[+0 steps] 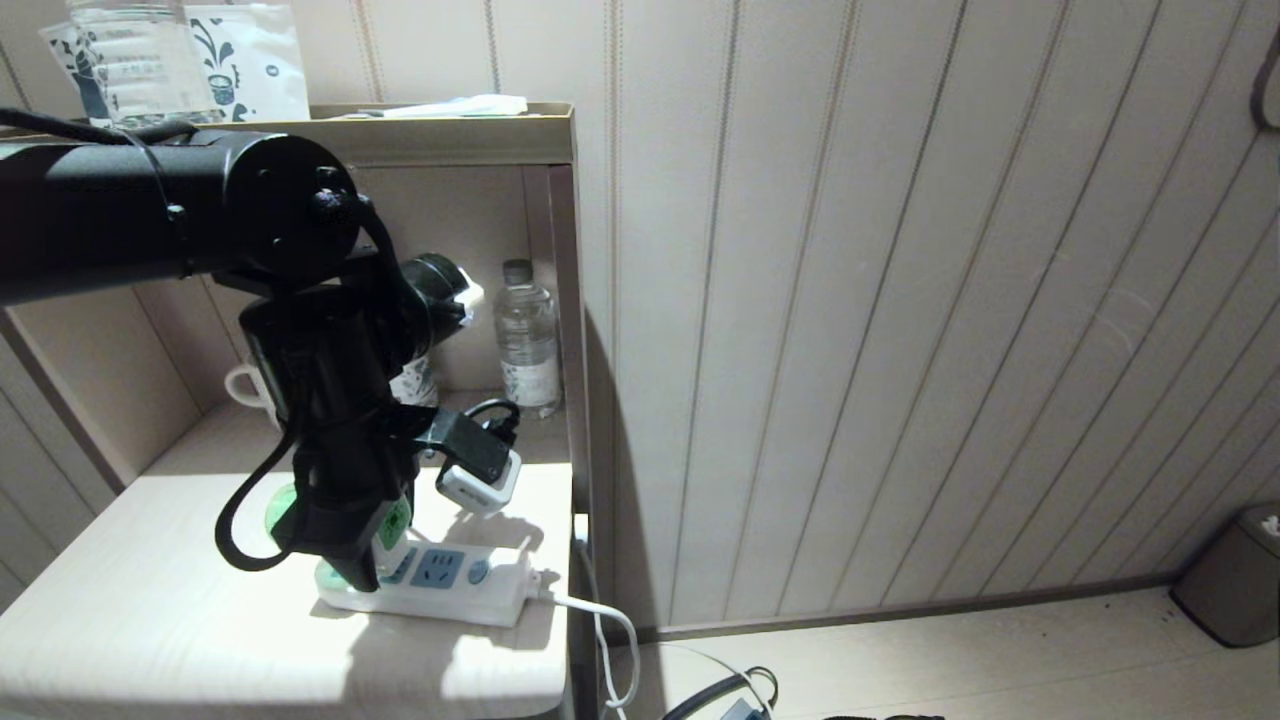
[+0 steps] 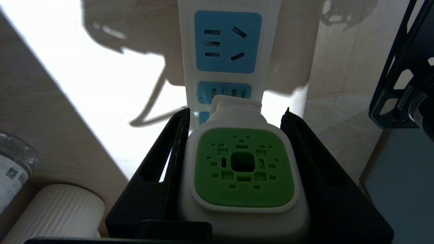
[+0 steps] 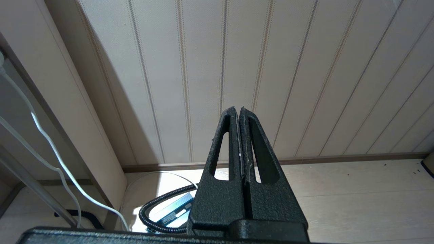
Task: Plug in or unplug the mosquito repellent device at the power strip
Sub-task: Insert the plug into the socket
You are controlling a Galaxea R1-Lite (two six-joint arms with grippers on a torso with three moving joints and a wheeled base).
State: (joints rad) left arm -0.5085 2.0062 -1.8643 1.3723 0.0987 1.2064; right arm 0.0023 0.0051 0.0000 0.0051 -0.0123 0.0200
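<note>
From the head view, we see the power strip (image 1: 425, 580) lying near the front right corner of the bench (image 1: 150, 620), its white cable (image 1: 600, 625) running off the right edge toward the floor. Our left tool (image 1: 350, 560) comes down on the strip's left end, and its black body hides most of what it holds; only bits of green show beside it. The left wrist view fills that in: the left tool (image 2: 237, 117) is clamped on the mosquito repellent device (image 2: 242, 169), one finger (image 2: 169, 149) pressed to each side of the white head with its green centre. The device's plug end meets the power strip (image 2: 230, 44) at a socket just beside a free blue socket; we cannot tell how deep it sits.

Farther back on the bench, the head view shows a white mug (image 1: 250, 385) partly behind the arm and a clear water bottle (image 1: 527, 340) near the right rear corner, under a shelf (image 1: 440, 135).

Only the right wrist view shows our right tool (image 3: 240, 112), fingers pressed together and holding nothing, hanging above the floor (image 3: 356, 200) before the panelled wall (image 3: 271, 67).
</note>
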